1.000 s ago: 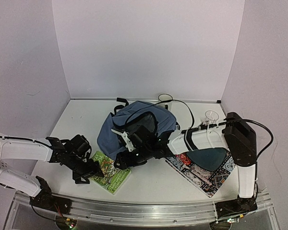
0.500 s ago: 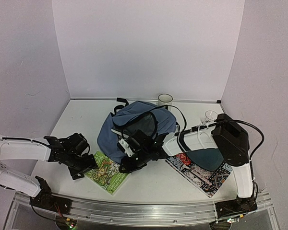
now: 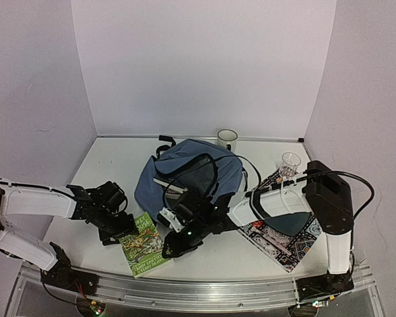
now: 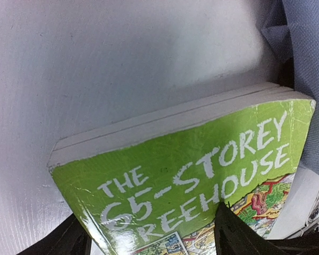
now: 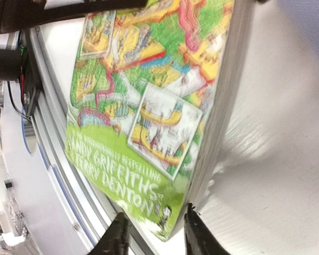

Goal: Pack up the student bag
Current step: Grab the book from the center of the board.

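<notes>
White table (image 3: 105, 165), pale lilac walls all round. The student bag (image 3: 153, 188) slumps mid-table with its mouth gaping towards me. The green book (image 3: 144, 243) is not in yet and lies at the near edge just in front of the bag, so I judge the packing far from done. My left gripper (image 3: 122, 231) has its jaws spread wide over the book's cover; whether they touch it I cannot tell. My right gripper (image 3: 171, 244) has its jaws drawn in narrow, apparently pinching the book's near corner between them.
</notes>
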{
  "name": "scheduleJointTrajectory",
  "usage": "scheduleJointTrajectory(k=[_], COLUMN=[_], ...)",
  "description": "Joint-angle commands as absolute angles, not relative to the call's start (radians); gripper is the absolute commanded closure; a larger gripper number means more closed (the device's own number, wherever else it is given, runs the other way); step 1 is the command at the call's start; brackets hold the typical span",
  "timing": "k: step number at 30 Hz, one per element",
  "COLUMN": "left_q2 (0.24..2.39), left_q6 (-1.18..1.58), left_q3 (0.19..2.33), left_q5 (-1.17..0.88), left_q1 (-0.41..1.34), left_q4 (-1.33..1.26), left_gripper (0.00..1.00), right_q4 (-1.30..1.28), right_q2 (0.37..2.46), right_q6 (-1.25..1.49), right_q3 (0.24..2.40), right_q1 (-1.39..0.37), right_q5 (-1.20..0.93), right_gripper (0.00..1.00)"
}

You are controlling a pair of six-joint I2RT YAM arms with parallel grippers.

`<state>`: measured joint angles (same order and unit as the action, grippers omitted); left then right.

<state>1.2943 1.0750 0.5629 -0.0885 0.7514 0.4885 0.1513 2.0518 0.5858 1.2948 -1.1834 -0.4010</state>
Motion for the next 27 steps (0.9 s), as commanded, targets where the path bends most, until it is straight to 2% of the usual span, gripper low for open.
scheduleJointTrajectory(k=[1, 5, 14, 17, 20, 27], left_q2=[1.315, 1.318, 1.346, 1.344, 1.349, 1.371], left_q6=[1.027, 1.015, 0.984, 0.980, 0.973, 0.951], left_q3=[0.570, 0.573, 0.597, 0.603, 0.608, 0.634], left_q5=[-0.177, -0.186, -0.205, -0.204, -0.203, -0.205], left_q1=[0.755, 0.755, 0.755, 0.755, 0.755, 0.754], left_q4=[0.483, 0.484, 0.484, 0.485, 0.485, 0.483], left_gripper=[0.22, 0.23, 0.23, 0.23, 0.23, 0.23], right_q4=[0.115, 0.114, 0.109, 0.109, 0.112, 0.147], right_q2=[2.044, 2.112, 2.252, 2.265, 2.258, 2.235], right_q6=[0.653, 0.654, 0.634, 0.630, 0.613, 0.644], right_q3=[1.379, 1.450, 1.578, 1.596, 1.613, 1.670], right_q1=[-1.149, -1.143, -1.140, -1.142, -1.144, -1.147], right_q5=[-0.309, -0.295, -0.305, -0.352, -0.415, -0.546], right_gripper=[0.56, 0.51, 0.50, 0.53, 0.60, 0.66])
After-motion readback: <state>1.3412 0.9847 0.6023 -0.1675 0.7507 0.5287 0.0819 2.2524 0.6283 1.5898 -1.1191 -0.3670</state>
